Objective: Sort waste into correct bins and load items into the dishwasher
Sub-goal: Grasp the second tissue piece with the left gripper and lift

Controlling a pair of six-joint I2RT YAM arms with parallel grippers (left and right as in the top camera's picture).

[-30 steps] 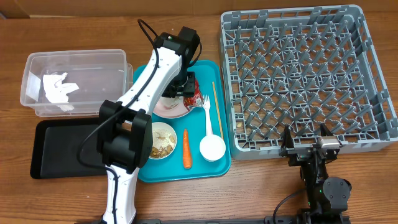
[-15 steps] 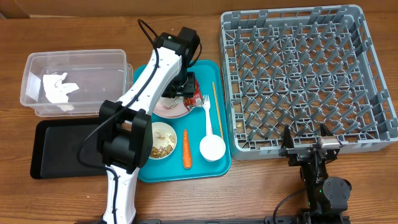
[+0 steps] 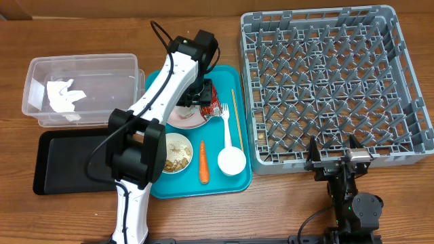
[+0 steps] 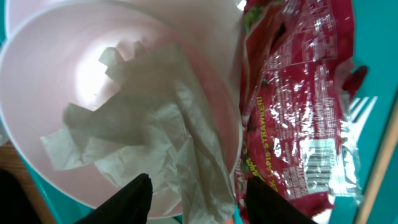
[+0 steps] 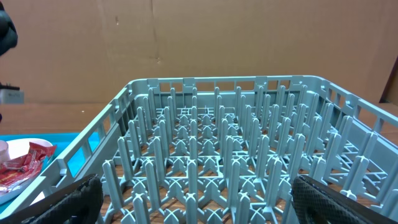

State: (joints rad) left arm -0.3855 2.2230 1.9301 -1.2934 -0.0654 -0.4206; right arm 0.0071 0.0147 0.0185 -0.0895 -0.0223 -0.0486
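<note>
Nothing has moved: left gripper [image 4: 200, 186] straddles the napkin [image 4: 168, 130] on the plate [image 4: 74, 68], whether pinching it I cannot tell; right gripper [image 3: 333, 154] gapes empty at the rack's near edge.

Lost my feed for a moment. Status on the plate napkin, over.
Left gripper open, straddling napkin on pink plate, not yet clamped. Right gripper open, parked by rack. Red wrapper overlaps plate rim beside it.

plate: pale pink round plate [image 4: 56, 81], crumpled white paper napkin [image 4: 168, 143] sitting in it
wrapper: shiny red snack wrapper [image 4: 298, 106], crinkled, right up against the plate's rim
carrot: small orange carrot [image 3: 203, 163], lying flat
</note>
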